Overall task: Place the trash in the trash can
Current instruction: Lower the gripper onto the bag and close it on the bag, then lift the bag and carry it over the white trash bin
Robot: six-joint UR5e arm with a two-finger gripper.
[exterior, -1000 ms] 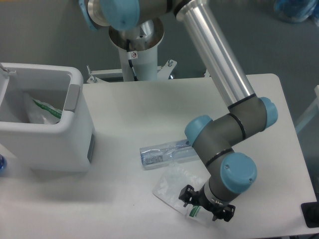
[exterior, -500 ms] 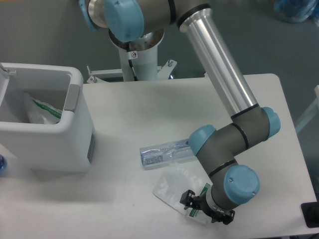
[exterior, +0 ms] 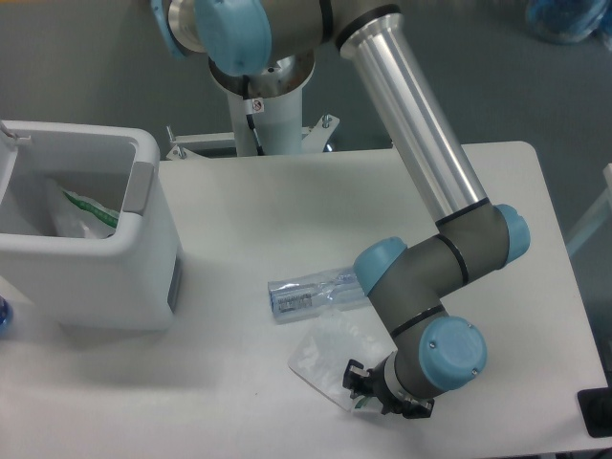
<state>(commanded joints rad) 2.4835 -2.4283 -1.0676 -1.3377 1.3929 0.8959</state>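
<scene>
The pouch [exterior: 328, 360] lies flat on the worktop [exterior: 287, 201], just below the bottle [exterior: 311, 295]; my hand [exterior: 381, 397] sits at its lower right corner, grip unclear; the trash can [exterior: 143, 249] stands far left.

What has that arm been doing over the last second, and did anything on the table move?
The gripper came down onto the flat translucent pouch; whether it has gripped it cannot be told. The pouch shifted slightly left; the crushed clear plastic bottle and the white boxy trash can stayed put.
</scene>
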